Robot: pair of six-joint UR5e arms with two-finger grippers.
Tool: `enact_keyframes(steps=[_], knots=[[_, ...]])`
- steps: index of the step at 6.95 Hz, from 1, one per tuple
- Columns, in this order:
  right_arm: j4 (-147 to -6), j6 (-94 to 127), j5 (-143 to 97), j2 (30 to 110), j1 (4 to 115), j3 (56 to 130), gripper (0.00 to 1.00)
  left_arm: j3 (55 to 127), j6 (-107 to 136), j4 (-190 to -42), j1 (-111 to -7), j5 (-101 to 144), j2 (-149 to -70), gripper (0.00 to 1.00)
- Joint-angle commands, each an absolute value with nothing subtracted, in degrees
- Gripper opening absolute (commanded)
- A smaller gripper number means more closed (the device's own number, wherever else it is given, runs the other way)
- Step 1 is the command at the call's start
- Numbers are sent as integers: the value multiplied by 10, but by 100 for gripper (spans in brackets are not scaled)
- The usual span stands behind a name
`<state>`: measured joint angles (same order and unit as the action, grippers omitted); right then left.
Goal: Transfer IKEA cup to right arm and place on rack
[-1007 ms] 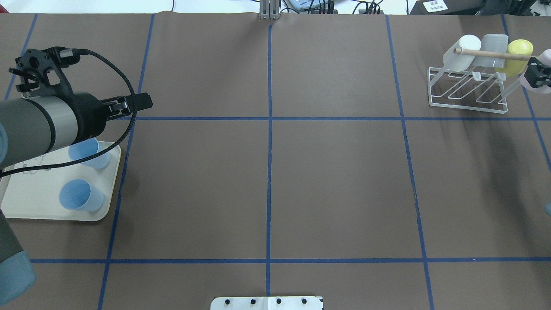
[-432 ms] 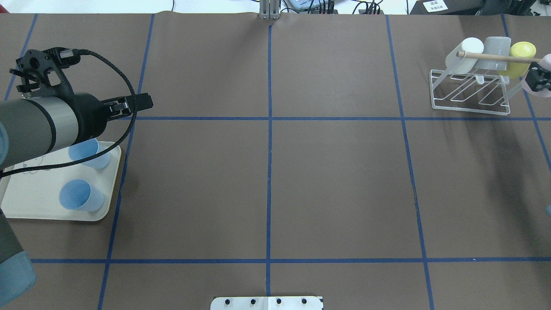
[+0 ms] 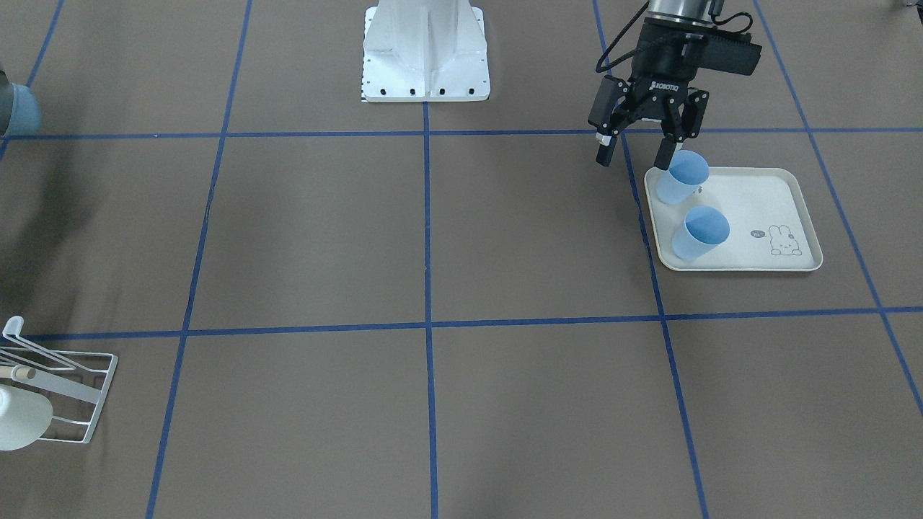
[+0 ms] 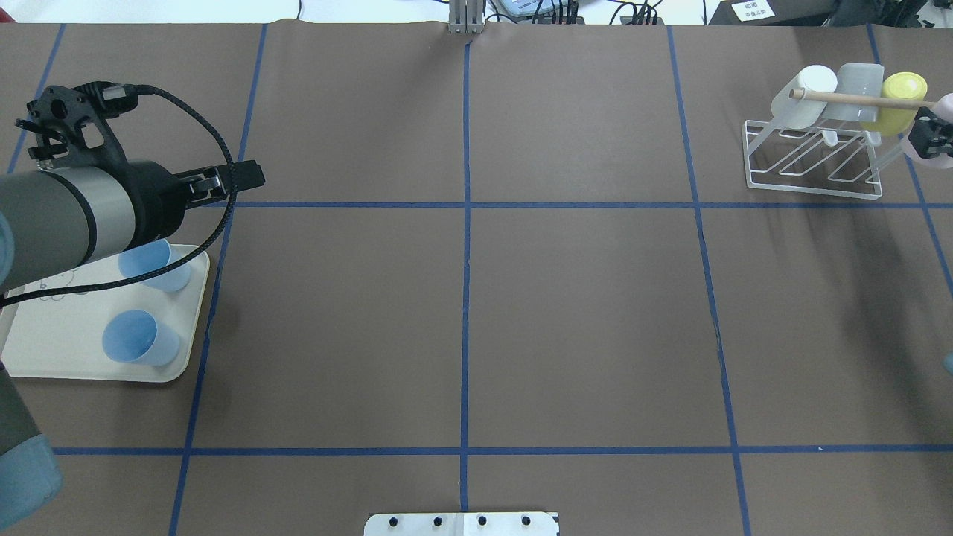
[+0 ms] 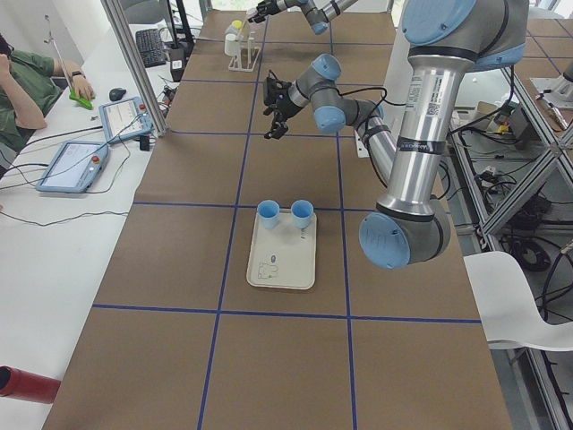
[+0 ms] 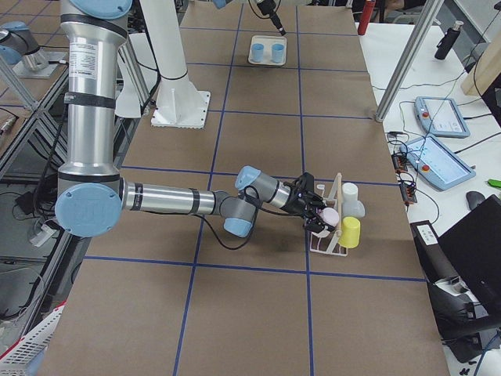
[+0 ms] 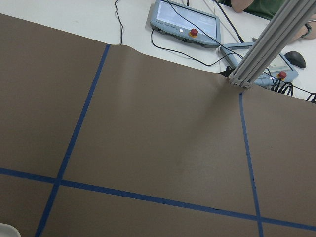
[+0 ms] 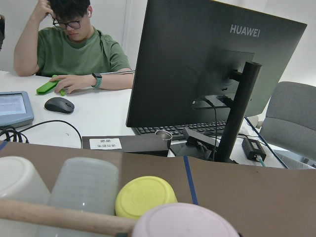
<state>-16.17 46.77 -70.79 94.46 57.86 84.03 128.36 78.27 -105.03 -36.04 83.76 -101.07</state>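
Note:
The white wire rack [image 4: 811,190] stands at the far right with a white, a clear and a yellow cup [image 4: 897,100] under its wooden dowel [image 4: 849,97]. At the rack's right end my right gripper [image 4: 927,139] is shut on a pink IKEA cup [image 6: 329,216]. That pink cup [image 8: 185,222] fills the bottom of the right wrist view, beside the yellow cup [image 8: 145,196]. My left gripper [image 3: 633,157] hangs open and empty high beside the cream tray [image 3: 764,194], next to a blue cup [image 3: 681,176]. A second blue cup [image 3: 699,232] stands on the tray.
The robot's white base [image 3: 425,54] sits at the middle of its table edge. Blue tape lines grid the brown table [image 4: 581,320]. Tablets, a monitor and a seated person [image 8: 74,49] are just past the far edge, behind the rack.
The rack with its cups shifted slightly to the right and toward the robot's base, then came to rest. The right gripper with the pink cup moved the same way. The left arm stayed still.

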Motion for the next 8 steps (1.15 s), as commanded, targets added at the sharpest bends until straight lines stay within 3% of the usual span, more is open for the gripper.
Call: enact_keyframes(steps=[1, 8], knots=[[-161, 469, -702, 934, 578, 822, 99, 1287, 783, -1050, -360, 838, -1011, 100], [-124, 475, -704, 933, 585, 848, 99, 1310, 780, -1049, -371, 876, -1004, 100]])
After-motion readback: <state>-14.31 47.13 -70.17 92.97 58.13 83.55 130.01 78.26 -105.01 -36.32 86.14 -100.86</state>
